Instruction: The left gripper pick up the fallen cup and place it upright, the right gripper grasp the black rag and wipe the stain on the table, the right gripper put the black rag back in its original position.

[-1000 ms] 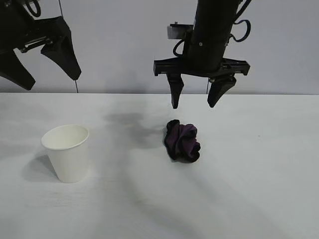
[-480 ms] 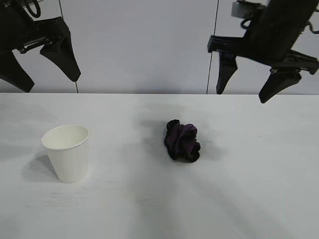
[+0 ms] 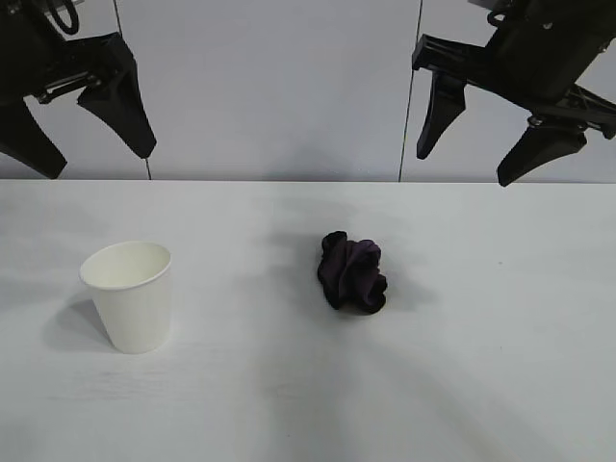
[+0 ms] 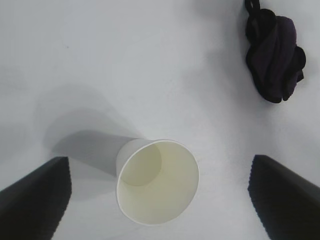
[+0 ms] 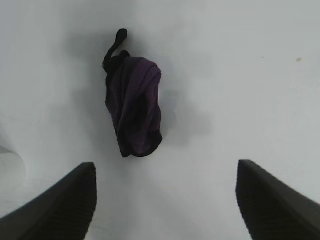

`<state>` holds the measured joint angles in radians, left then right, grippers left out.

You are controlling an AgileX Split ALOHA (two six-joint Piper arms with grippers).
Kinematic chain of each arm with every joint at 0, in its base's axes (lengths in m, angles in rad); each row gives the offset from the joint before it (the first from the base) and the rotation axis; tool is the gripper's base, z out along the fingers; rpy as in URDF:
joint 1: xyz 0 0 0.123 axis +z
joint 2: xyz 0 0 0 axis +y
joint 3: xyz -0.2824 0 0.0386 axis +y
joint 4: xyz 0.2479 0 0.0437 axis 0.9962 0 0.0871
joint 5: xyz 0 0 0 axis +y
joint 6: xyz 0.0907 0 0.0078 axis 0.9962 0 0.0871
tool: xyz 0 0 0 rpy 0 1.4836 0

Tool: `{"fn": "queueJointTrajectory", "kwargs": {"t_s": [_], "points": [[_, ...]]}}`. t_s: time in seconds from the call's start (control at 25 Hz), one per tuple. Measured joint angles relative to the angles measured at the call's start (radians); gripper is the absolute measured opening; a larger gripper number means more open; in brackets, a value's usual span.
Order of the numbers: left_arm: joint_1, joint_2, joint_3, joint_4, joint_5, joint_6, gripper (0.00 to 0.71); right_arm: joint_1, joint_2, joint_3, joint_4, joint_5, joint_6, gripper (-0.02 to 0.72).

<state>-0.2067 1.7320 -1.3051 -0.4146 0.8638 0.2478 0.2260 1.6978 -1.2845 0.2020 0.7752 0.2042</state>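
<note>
The white paper cup (image 3: 128, 295) stands upright on the table (image 3: 481, 385) at the left; it also shows in the left wrist view (image 4: 157, 181), mouth up. The black rag (image 3: 352, 272) lies bunched at the table's middle and shows in the right wrist view (image 5: 134, 113) and the left wrist view (image 4: 274, 57). My left gripper (image 3: 96, 164) hangs open and empty, high above the cup at the upper left. My right gripper (image 3: 465, 168) is open and empty, raised high at the upper right, to the right of the rag. No stain shows on the table.
A grey panelled wall (image 3: 279, 87) stands behind the table's far edge. A tiny brown speck (image 5: 299, 59) lies on the table to the right of the rag.
My right gripper has risen from just above the rag and swung to the upper right, open and empty. The rag, the cup and the left gripper have not moved.
</note>
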Motion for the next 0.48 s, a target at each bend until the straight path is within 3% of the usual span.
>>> {"fn": "queueJointTrajectory", "kwargs": {"t_s": [0.48], "points": [[0.000,0.000,0.000,0.000,-0.010,0.000,0.693,0.000,0.000,0.001,-0.003,-0.001,-0.001,0.535]]}}
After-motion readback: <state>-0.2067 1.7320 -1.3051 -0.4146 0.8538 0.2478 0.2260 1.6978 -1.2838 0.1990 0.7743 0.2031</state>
